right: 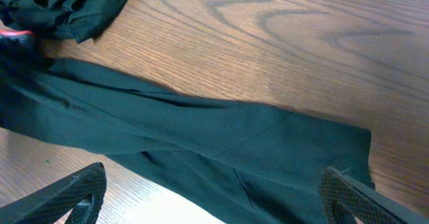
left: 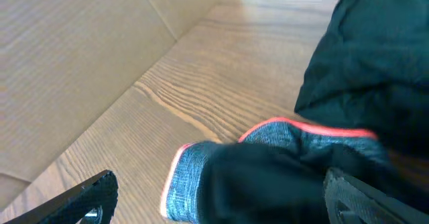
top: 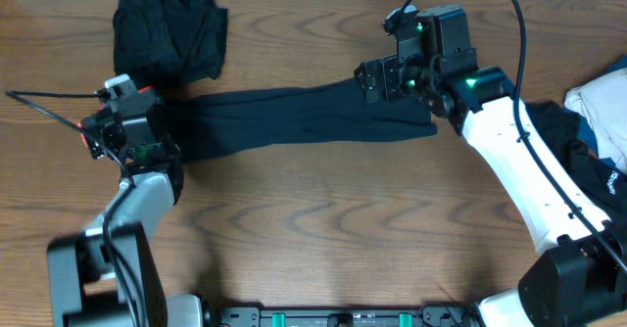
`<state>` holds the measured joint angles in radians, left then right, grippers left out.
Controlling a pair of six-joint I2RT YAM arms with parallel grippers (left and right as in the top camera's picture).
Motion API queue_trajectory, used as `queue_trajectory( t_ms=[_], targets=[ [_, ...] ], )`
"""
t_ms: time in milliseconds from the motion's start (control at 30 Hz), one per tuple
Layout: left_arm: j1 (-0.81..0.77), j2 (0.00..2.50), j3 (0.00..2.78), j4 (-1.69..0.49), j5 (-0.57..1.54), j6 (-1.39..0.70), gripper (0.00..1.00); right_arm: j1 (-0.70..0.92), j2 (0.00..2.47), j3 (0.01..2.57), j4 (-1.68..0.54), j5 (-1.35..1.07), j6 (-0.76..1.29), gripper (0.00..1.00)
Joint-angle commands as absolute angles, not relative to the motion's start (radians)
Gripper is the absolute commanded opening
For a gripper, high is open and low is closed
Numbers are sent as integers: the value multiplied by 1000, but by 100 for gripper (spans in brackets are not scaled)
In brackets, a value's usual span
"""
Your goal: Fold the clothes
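Note:
The clothes in play are long black trousers point(top: 294, 116), laid flat across the table from left to right. Their waist end, with a blue-grey inner band point(left: 184, 184) edged in coral, lies between the fingers of my left gripper point(left: 220, 187), which is open and not holding it. In the overhead view my left gripper point(top: 125, 112) sits at the trousers' left end. My right gripper point(top: 372, 80) hovers open above the leg end point(right: 255, 143), nothing held. A crumpled black garment point(top: 167, 28) lies at the back left, close to the waist.
More clothes, white, blue and black, are piled at the right table edge point(top: 598, 112) beside the right arm. A thin black cable point(top: 39, 100) runs off to the left. A light board wall point(left: 67, 63) stands just beyond the left gripper.

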<state>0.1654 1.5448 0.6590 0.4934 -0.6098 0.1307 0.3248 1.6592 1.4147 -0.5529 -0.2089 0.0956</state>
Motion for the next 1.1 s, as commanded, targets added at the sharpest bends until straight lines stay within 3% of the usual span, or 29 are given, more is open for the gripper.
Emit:
queue_trajectory(
  t_ms=[0,233,400,633,833,1067],
  targets=[
    [161,1497,673,460,-648,49,98,326,1638,1424,-559,-186,124,99],
    [172,1490,673,404,-646,32,98,320,1638,1423,-592,-120,161,99],
    [133,1456,673,216,-624,-147,98,311,1638,1423,-660,-106,160,99],
    [110,1300,673,56,-189,-178,98,195,1639,1404,-744,-94,237,99],
    [110,1180,673,-63,-18,-179,98,123,1665,1391,-791,-104,271,99],
    [110,1156,673,-163,171,-182,98,61,1757,1391,-794,-234,62,99]
  ],
)
